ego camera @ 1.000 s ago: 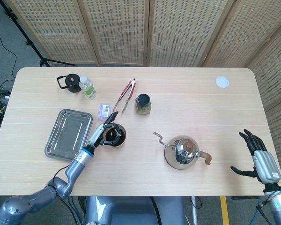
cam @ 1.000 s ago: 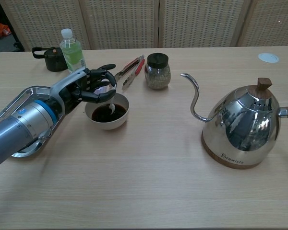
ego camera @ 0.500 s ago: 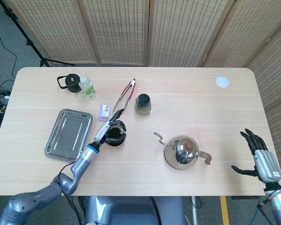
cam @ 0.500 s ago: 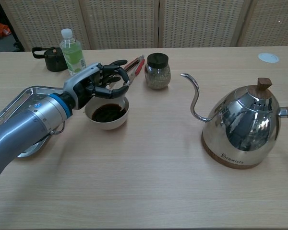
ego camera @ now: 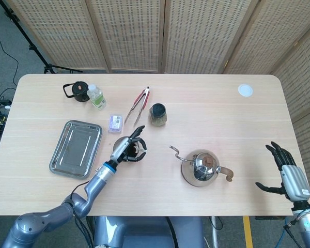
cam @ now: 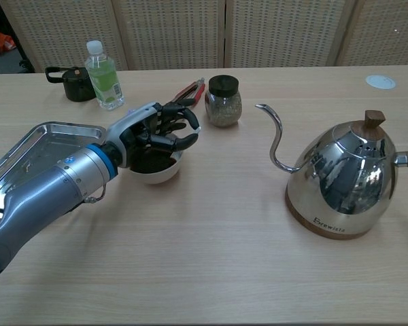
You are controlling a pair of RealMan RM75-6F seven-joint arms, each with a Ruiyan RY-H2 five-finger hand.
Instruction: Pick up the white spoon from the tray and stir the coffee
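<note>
— What has changed over the coffee cup point(cam: 151, 174)?

— The left hand point(cam: 155, 131) has crossed it. A second ago it hung at the cup's near-left rim, and the chest view showed something white dipping into the coffee beneath the fingers. Now the hand lies right over the cup and reaches past its far-right rim, covering most of the dark surface.

— And the white spoon point(cam: 197, 129)?

— It is not on the tray point(ego camera: 75, 147), which lies bare to the left of the cup. All I can make out is a pale tip poking from the fingertips just beyond the cup's right rim. The fingers are curled in tight around it, so I judge the hand holds the spoon, with the rest hidden under the palm.

— So is that a stir?

— It looks like one stroke of a stir, left to right across the cup. The pick-up seems done, and the stirring is under way rather than finished. I cannot tell whether the spoon's bowl is in the coffee at this instant.

— The other hand?

— The right hand point(ego camera: 288, 174) is far to the right of the cup, at the tabletop's edge, fingers spread and holding nothing. It has hardly moved.
</note>
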